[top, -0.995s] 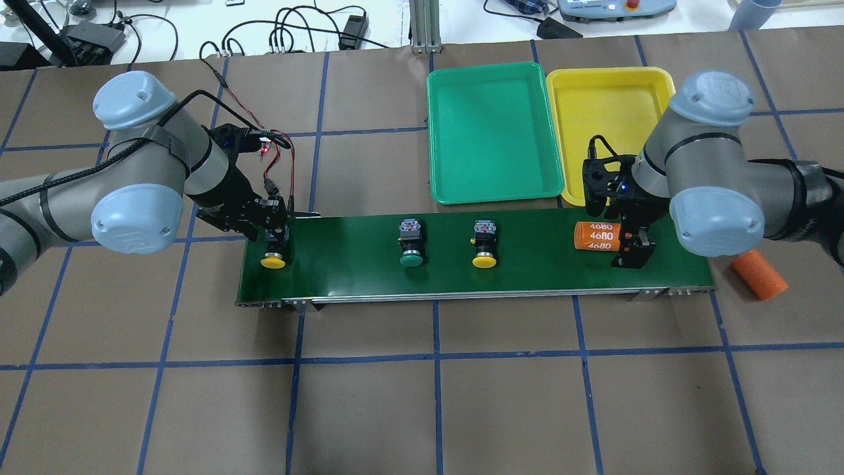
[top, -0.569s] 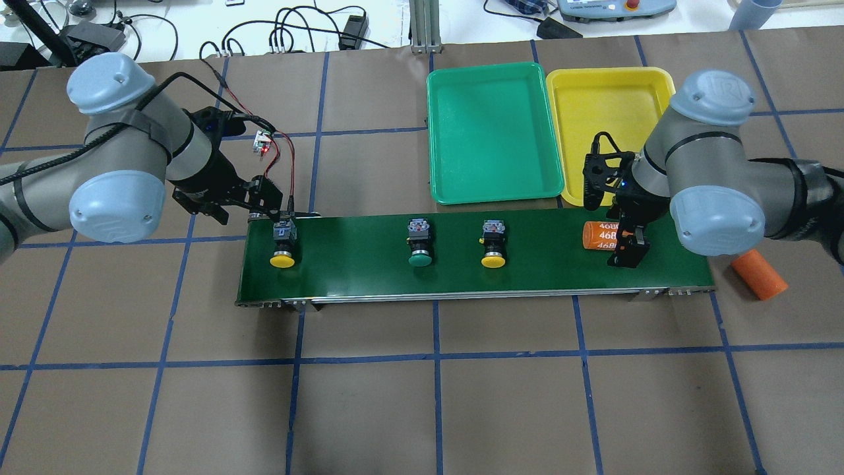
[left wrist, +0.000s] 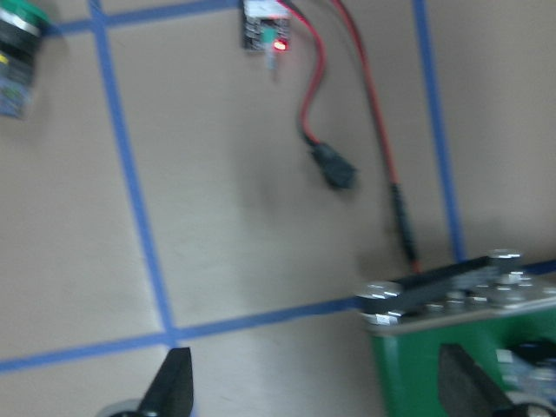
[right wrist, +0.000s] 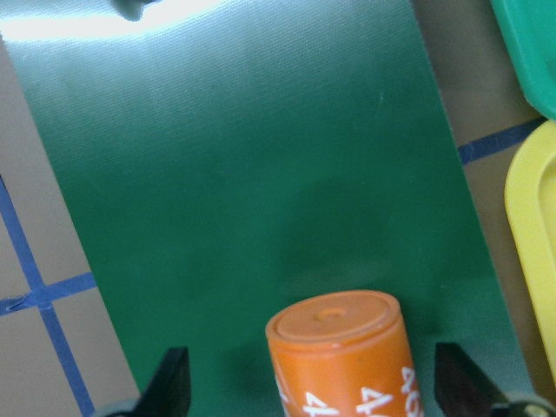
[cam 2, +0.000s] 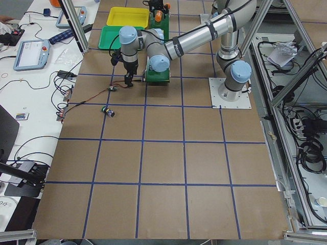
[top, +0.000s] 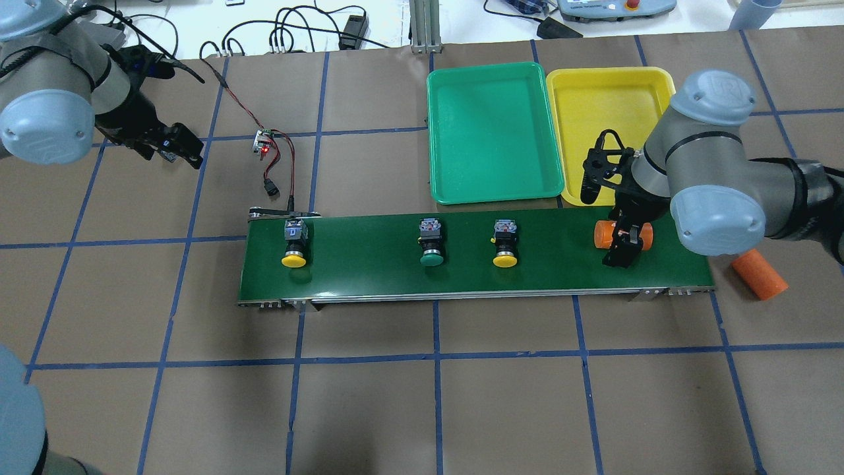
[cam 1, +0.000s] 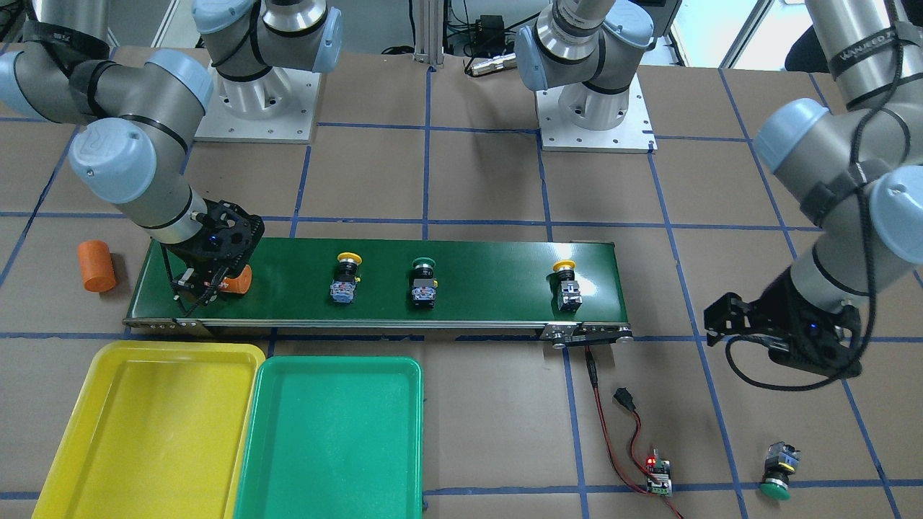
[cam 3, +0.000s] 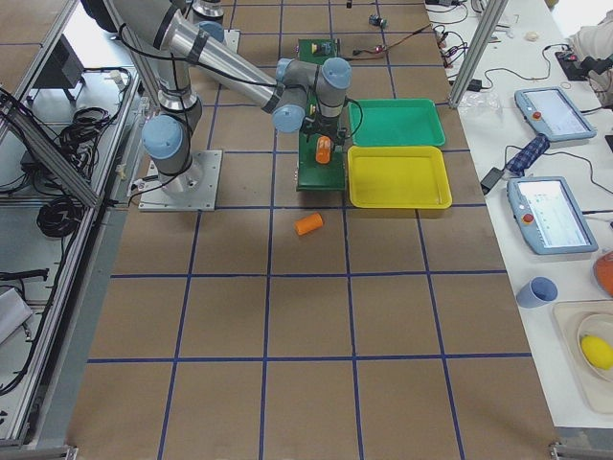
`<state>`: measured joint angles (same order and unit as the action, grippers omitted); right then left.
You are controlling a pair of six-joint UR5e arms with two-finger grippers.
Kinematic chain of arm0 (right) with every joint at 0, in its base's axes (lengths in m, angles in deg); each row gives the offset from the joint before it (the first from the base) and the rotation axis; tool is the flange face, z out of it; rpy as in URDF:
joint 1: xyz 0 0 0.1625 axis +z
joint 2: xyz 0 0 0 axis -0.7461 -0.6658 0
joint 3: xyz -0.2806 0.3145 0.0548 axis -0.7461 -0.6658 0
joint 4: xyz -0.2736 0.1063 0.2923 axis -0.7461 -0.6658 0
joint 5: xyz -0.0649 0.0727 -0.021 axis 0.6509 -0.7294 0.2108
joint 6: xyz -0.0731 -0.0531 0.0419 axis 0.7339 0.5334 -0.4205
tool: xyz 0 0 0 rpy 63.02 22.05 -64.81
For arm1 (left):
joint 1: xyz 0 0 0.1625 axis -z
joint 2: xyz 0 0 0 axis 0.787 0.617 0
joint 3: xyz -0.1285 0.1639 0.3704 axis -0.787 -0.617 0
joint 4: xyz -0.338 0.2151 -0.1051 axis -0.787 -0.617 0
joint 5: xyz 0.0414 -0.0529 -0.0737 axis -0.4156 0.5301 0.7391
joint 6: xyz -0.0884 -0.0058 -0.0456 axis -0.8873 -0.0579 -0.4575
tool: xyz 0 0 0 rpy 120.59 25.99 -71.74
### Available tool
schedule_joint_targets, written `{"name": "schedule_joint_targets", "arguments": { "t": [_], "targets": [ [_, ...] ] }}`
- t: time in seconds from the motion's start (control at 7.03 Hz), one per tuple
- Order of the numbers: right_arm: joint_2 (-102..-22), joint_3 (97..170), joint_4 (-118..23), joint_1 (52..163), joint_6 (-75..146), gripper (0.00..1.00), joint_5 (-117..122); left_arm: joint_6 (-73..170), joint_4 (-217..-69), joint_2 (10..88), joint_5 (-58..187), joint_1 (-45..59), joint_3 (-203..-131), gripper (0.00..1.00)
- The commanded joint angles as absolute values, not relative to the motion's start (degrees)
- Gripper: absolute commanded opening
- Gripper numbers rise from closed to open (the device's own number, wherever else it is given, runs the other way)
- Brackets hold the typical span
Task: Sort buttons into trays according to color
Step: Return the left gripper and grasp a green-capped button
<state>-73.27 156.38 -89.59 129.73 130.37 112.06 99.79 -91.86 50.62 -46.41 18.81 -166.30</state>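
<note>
Three buttons lie on the belt: a yellow button (top: 294, 245) at the left end, a green button (top: 431, 245) and a second yellow button (top: 504, 245) in the middle. Another green button (cam 1: 777, 472) lies on the table off the belt; it also shows in the left wrist view (left wrist: 13, 43). My left gripper (top: 184, 150) is open and empty, away from the belt's left end. My right gripper (top: 620, 247) is open and straddles an orange 4680 cylinder (right wrist: 343, 356) without touching it. The green tray (top: 494, 132) and yellow tray (top: 606, 99) are empty.
The dark green conveyor belt (top: 369, 270) runs across the table. A second orange cylinder (top: 759, 275) lies on the table past its right end. A small controller board with red wires (top: 264, 142) lies behind the belt's left end.
My left arm has pulled back and left, away from the yellow button at the belt's left end. The buttons and the cylinder have shifted right along the belt. The cylinder now lies between my right gripper's fingers.
</note>
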Motion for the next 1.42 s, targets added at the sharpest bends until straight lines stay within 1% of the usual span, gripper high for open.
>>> {"name": "schedule_joint_targets", "arguments": {
  "t": [0.0, 0.14, 0.28, 0.43, 0.71, 1.0, 1.14, 1.28],
  "targets": [
    [-73.28, 156.54, -89.45, 129.73, 123.01, 1.0, 112.05, 108.9, -91.76, 61.03, -46.61, 17.18, -154.73, 1.0],
    [-73.28, 156.54, -89.45, 129.73, 121.14, 1.0, 111.96, 110.49, -91.67, 65.52, -46.35, 17.18, -151.2, 1.0],
    [-73.28, 156.62, -89.45, 129.73, 119.12, 1.0, 111.96, 113.38, -88.1, 69.3, -46.52, 17.09, -148.64, 1.0],
    [-73.19, 156.62, -89.36, 129.73, 115.54, 1.0, 111.88, 120.28, -87.72, 71.87, -46.18, 16.31, -146.96, 1.0],
    [-71.96, 156.27, -89.53, 129.73, 108.78, 1.0, 111.79, 124.9, -87.63, 74.25, -46.08, 14.29, -146.07, 1.0],
    [-72.49, 156.18, -89.36, 129.9, 98.31, 1.0, 110.21, 125.09, -87.63, 76.98, -46.0, 14.37, -143.7, 1.0],
    [-72.66, 156.1, -89.27, 129.9, 93.75, 1.0, 110.21, 125.1, -87.54, 77.68, -46.0, 14.72, -143.6, 0.94],
    [-72.66, 156.1, -89.27, 129.99, 90.66, 1.0, 110.12, 124.92, -87.54, 78.13, -46.0, 14.81, -143.6, 0.58]
  ]
}}
